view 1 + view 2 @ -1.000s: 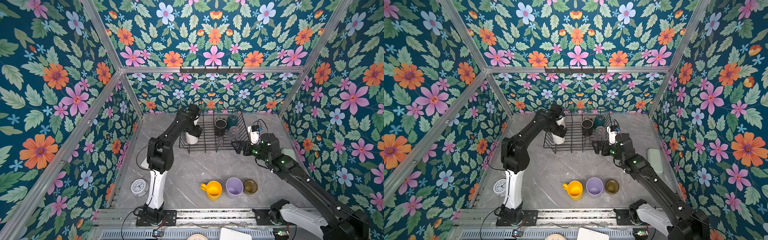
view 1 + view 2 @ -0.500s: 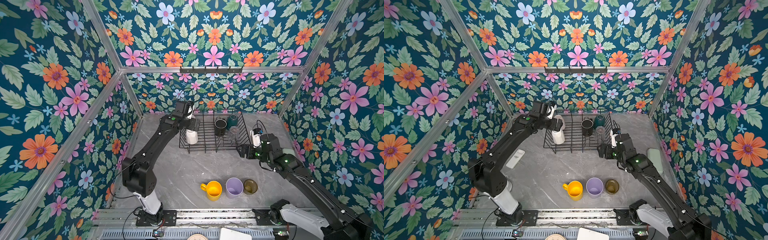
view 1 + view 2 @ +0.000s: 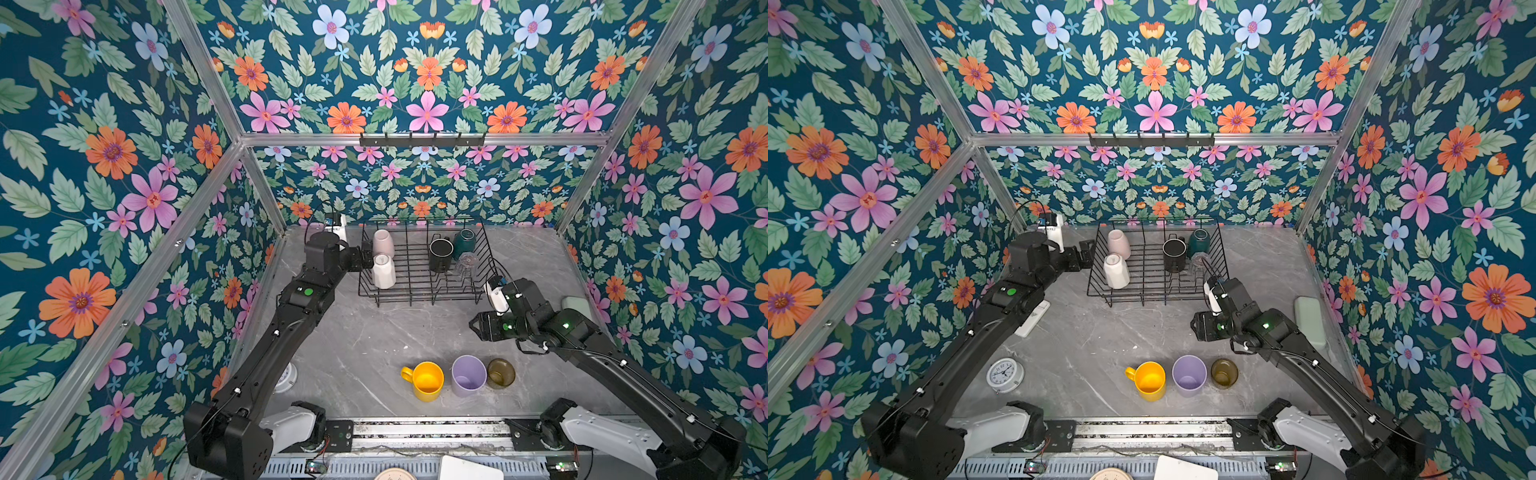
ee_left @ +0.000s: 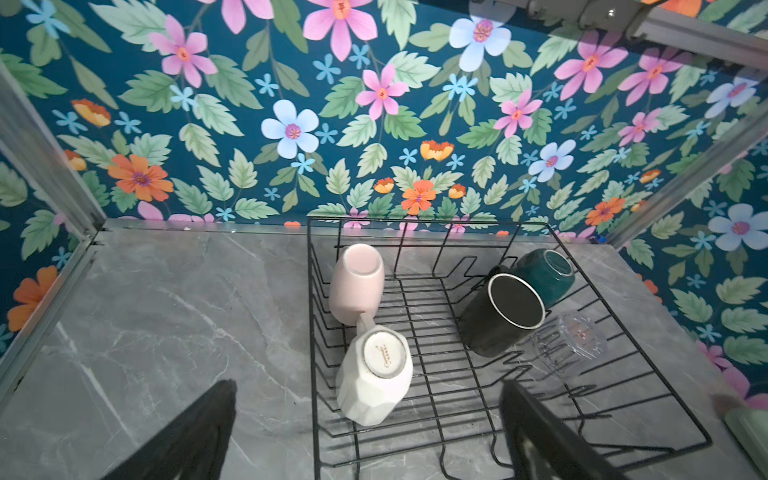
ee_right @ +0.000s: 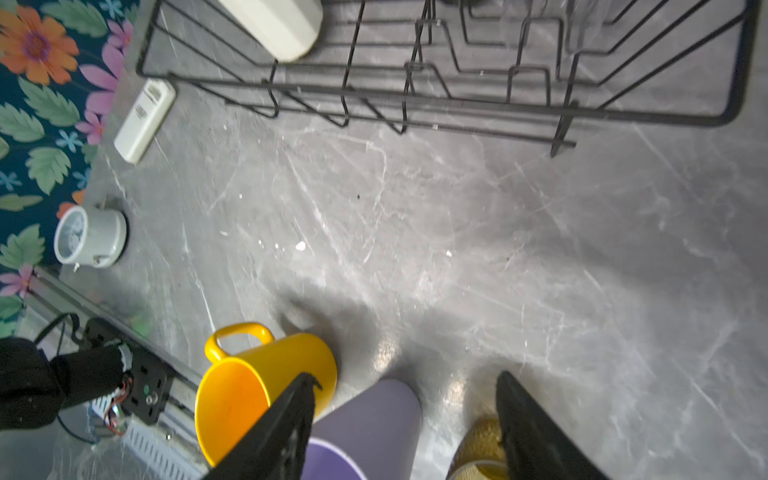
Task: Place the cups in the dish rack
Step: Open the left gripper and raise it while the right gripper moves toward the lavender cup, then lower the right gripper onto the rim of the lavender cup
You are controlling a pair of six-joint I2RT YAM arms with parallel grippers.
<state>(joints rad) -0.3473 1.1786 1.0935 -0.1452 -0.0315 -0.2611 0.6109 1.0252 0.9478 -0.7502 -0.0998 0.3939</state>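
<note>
The dish rack [image 3: 424,286] stood at the back of the grey worktop [image 3: 365,340]. Inside it, upside down, sat a pink mug [image 3: 382,242] and a white mug [image 3: 383,271] on its left side, and a black mug [image 3: 440,254], a dark green mug [image 3: 464,243] and a clear glass [image 3: 467,264] on its right. The left gripper [image 3: 366,260] hung just outside the rack's left edge beside the white mug, jaws spread wide and empty. Near the front stood a row: yellow mug [image 3: 426,380], lavender tumbler [image 3: 468,374], amber glass [image 3: 500,372]. The right gripper [image 3: 478,326] hovered above that row, jaws parted and holding nothing, the tumbler between them in the right wrist view.
</note>
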